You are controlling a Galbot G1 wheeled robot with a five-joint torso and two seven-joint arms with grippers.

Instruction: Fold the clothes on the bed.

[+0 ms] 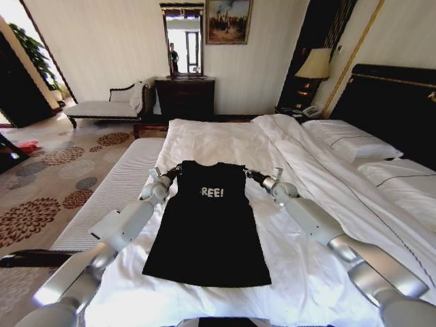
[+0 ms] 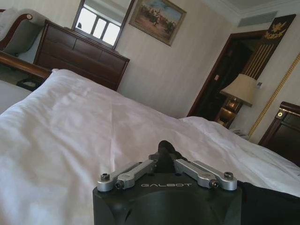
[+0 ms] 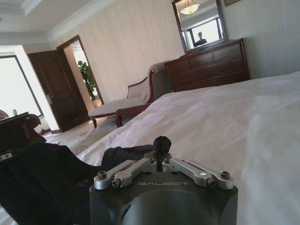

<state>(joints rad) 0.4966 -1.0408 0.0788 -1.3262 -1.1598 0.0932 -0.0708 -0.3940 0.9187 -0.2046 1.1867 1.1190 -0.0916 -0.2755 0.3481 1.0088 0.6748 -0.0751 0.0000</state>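
While the black T-shirt (image 1: 208, 231) lies spread on the white bed (image 1: 225, 146), chest lettering up and its sleeves already turned in so it shows as a long dark panel, the folding looks only partly done: by the look of it the crosswise folds remain. On the left, the left claw (image 1: 170, 172) sits at the shirt's shoulder corner nearest the bed's left edge, its fingers (image 2: 165, 151) drawn together on a pinch of black cloth. On the right, the right claw (image 1: 253, 174) mirrors it at the opposite shoulder, likewise closed on a tuck of fabric (image 3: 162, 143). The sheet is smooth, with soft creases. Around it: patterned carpet (image 1: 61, 177), a pale chaise (image 1: 109, 105), a dark dresser (image 1: 184, 95) under a mirror (image 1: 182, 41), a lamp (image 1: 315, 65) and pillows (image 1: 351, 143) by the headboard (image 1: 395, 102).
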